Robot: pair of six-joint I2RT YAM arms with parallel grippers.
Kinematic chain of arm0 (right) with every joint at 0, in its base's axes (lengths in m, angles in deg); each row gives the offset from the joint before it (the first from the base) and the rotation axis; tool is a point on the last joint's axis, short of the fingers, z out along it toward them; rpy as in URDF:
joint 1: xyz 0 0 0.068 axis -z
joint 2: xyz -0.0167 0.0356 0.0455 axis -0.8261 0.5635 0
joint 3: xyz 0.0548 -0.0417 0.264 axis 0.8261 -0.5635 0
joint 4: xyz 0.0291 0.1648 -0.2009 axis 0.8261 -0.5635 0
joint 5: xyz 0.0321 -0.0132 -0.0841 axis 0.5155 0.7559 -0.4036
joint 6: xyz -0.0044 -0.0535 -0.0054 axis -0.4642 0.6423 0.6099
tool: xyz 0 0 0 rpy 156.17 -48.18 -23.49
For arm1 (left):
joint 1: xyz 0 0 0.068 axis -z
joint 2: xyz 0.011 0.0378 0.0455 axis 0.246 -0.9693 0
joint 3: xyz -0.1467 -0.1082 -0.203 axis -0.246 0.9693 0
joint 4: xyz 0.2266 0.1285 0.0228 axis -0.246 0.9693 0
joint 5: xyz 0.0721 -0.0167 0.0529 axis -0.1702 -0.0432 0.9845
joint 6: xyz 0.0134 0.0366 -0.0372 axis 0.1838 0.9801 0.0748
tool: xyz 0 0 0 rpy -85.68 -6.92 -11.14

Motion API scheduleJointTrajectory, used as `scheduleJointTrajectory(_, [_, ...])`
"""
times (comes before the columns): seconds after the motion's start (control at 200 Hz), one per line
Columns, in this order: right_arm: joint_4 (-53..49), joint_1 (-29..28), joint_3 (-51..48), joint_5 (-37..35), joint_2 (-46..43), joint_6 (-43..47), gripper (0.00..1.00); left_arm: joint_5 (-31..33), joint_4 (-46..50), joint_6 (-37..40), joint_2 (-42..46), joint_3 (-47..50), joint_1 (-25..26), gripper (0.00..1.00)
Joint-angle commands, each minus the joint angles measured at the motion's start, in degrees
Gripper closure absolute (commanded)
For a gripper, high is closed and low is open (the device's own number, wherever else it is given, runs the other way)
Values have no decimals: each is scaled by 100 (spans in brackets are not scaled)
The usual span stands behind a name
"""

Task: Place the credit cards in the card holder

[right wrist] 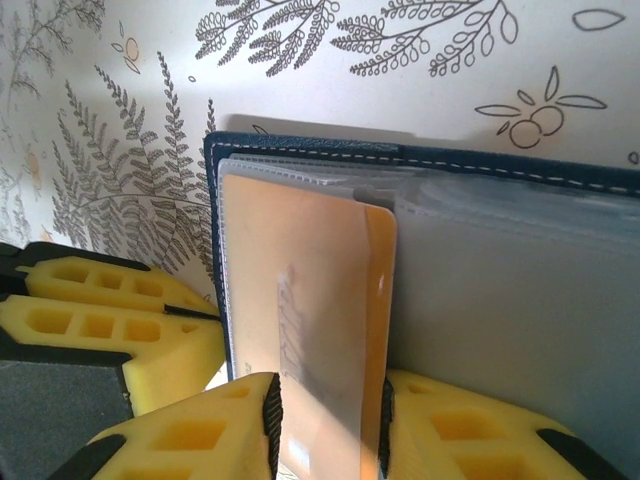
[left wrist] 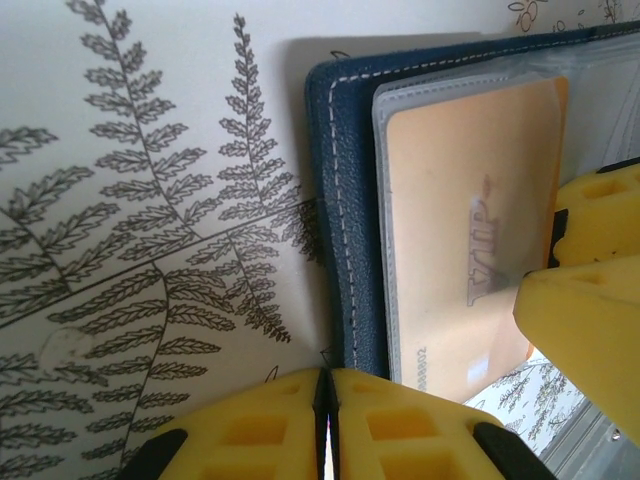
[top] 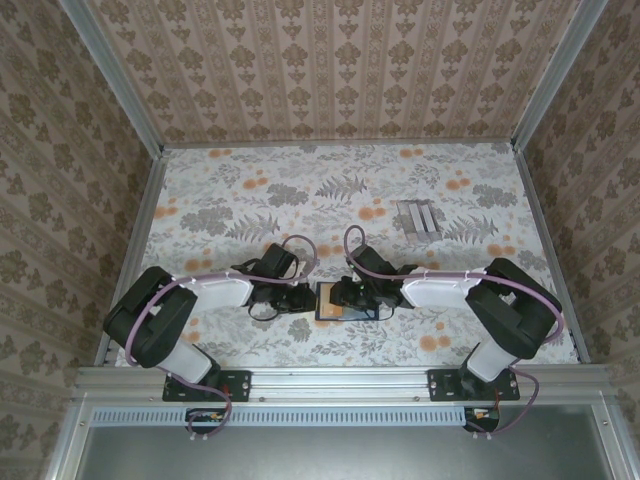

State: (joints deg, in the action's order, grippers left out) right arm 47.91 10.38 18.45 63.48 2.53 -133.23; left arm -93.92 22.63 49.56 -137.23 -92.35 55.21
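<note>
This orange credit card (right wrist: 320, 300) looks stiff and slick, so pinch its edge. Your right claw (right wrist: 327, 430) straddles it, grip uncertain; your left claw (left wrist: 325, 400) is closed, empty.

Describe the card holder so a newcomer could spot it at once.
On the floral table, look near the front edge, between the left hand and right hand. The card holder lies open there: a small navy wallet with clear sleeves, unlike the pale grey striped pieces farther back.
</note>
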Motion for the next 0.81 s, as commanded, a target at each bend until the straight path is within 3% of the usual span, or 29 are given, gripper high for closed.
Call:
scheduleJointTrajectory(0.0, [-751,-66,189,-306,-305,375,64,171,-123,-59,85,55,67,86])
scheduleJointTrajectory(0.325, [-1815,22,141,-1021,-845,511,60,321,207,47,203,-64,-19,86])
scheduleJointTrajectory(0.595, [-1473,292,-514,-1142,-862,216,58,316,250,53,259,-65,-10,86])
scheduleJointTrajectory(0.8, [-1296,637,-698,-816,-1166,198,58,313,577,282,291,-288,-76,86])
